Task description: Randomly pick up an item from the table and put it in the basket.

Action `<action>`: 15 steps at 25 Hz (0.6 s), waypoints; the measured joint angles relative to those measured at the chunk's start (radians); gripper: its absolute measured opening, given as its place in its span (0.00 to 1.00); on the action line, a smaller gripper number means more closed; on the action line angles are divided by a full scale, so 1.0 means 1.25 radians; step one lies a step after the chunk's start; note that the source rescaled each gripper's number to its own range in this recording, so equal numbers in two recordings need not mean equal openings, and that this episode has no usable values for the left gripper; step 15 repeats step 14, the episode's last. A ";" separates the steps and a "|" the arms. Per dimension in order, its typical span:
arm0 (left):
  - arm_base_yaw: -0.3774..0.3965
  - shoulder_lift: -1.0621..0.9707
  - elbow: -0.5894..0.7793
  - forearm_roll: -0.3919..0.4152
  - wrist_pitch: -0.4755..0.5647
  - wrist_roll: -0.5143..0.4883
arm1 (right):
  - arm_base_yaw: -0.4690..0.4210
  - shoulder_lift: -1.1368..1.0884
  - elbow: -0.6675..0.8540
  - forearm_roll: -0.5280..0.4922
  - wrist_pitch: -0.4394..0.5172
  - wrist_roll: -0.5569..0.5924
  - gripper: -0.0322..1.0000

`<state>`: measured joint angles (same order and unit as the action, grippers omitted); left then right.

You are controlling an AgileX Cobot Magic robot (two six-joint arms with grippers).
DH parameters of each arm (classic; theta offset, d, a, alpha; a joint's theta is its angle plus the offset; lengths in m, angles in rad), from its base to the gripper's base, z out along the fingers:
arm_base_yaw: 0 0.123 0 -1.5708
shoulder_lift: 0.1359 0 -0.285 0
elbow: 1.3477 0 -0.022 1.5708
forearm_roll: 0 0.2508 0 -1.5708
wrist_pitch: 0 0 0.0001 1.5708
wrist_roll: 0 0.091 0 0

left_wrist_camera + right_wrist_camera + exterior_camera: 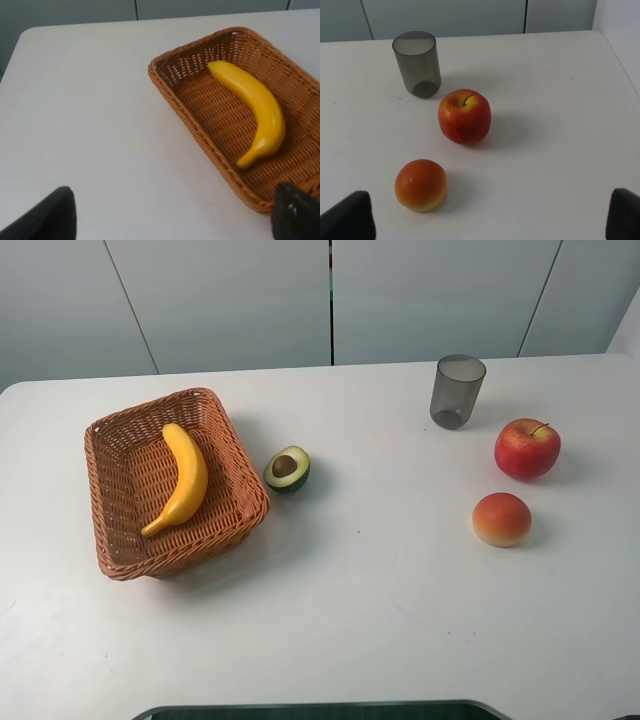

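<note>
The yellow banana [183, 480] lies inside the orange-brown wicker basket [180, 555] at the left of the white table [380, 590]. In the left wrist view the banana [255, 110] lies along the floor of the basket [200, 132]. My left gripper [170, 220] is open and empty; it hangs back from the basket's near corner, above bare table. My right gripper [487, 220] is open and empty, back from the fruit on the right. Neither gripper shows in the exterior high view.
A halved avocado [287, 468] lies just right of the basket. A grey translucent cup [457, 390] stands at the back right, with a red apple [527, 448] and an orange-red round fruit [501, 519] nearer. The right wrist view shows the cup [417, 62], the apple [464, 116] and the round fruit [420, 184].
</note>
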<state>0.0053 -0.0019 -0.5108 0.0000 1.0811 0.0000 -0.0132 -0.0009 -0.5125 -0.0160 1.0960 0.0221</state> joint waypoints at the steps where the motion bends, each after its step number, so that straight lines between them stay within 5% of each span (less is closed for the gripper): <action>1: 0.000 0.000 0.000 0.000 0.000 0.000 | 0.000 0.000 0.000 0.000 0.000 0.000 1.00; 15: 0.000 0.000 0.000 0.000 0.000 0.000 | 0.000 0.000 0.000 0.000 0.000 0.000 1.00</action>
